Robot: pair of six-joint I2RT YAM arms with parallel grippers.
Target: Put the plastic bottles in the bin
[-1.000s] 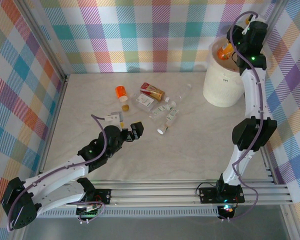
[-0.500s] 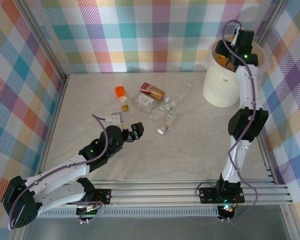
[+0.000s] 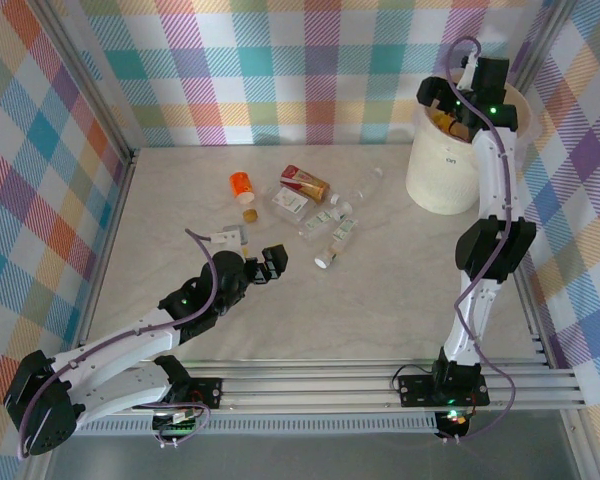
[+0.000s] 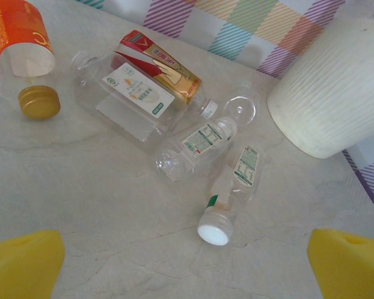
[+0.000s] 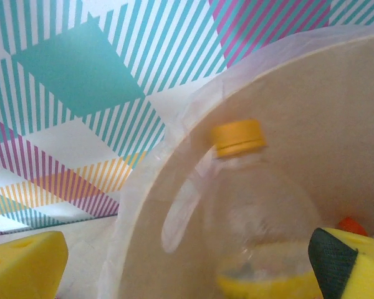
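Note:
Several plastic bottles lie in a loose group mid-table: an orange-labelled one [image 3: 242,184], a red-and-gold one [image 3: 304,182], a flat clear one [image 4: 128,93], a small labelled one [image 4: 196,143] and a white-capped one [image 4: 227,199]. My left gripper [image 4: 187,274] hovers open just short of the white-capped bottle, with nothing between its yellow pads [image 4: 22,268]. My right gripper [image 3: 446,110] hangs open over the bin [image 3: 442,175]. A clear bottle with a yellow cap [image 5: 240,140] is blurred, loose inside the bin's tan wall [image 5: 336,112].
A loose gold cap [image 4: 39,101] lies beside the orange-labelled bottle. Another clear bottle [image 3: 363,186] lies between the group and the bin. Checked walls close in the table on three sides, and the bin stands in the far right corner.
My right gripper lowered toward the bin's mouth and opened, letting go of the yellow-capped bottle, which has dropped into the bin. The left arm has barely moved.

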